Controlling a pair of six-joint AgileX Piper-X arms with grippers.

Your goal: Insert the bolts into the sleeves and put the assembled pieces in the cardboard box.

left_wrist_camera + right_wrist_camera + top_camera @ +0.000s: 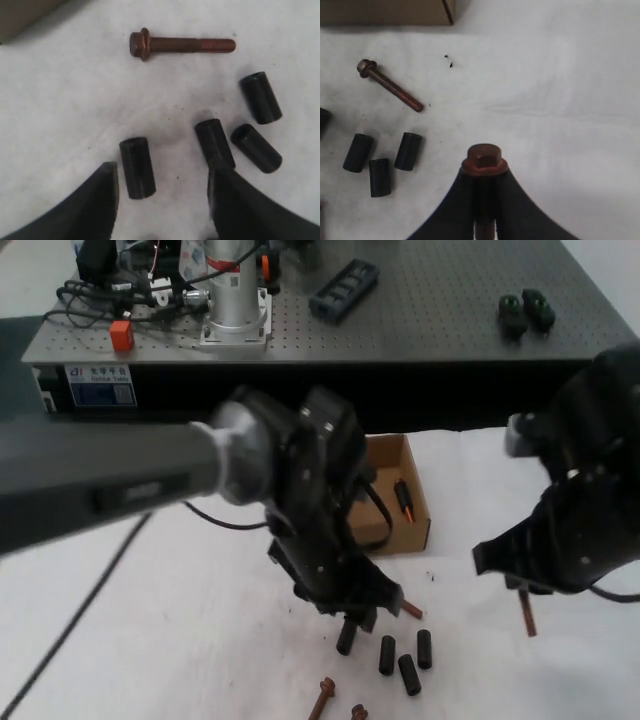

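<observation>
My left gripper (162, 197) is open and low over the white cloth, with one black sleeve (137, 167) lying between its fingers (100, 200). Three more sleeves (215, 142) lie close by, and a loose copper bolt (182, 45) lies beyond them. In the high view this gripper (345, 612) hangs over the sleeve cluster (386, 654). My right gripper (484, 200) is shut on a copper bolt (484, 160), head toward the camera; the high view has that bolt (527, 618) pointing down, right of the sleeves. The cardboard box (420, 502) holds one assembled piece (403, 498).
Two more bolts (322, 698) lie at the cloth's near edge. A loose bolt (390, 85) and three sleeves (380, 177) lie near the box (385, 12) in the right wrist view. A black cable (80, 620) crosses the cloth on the left. A perforated bench (440, 310) with equipment stands behind.
</observation>
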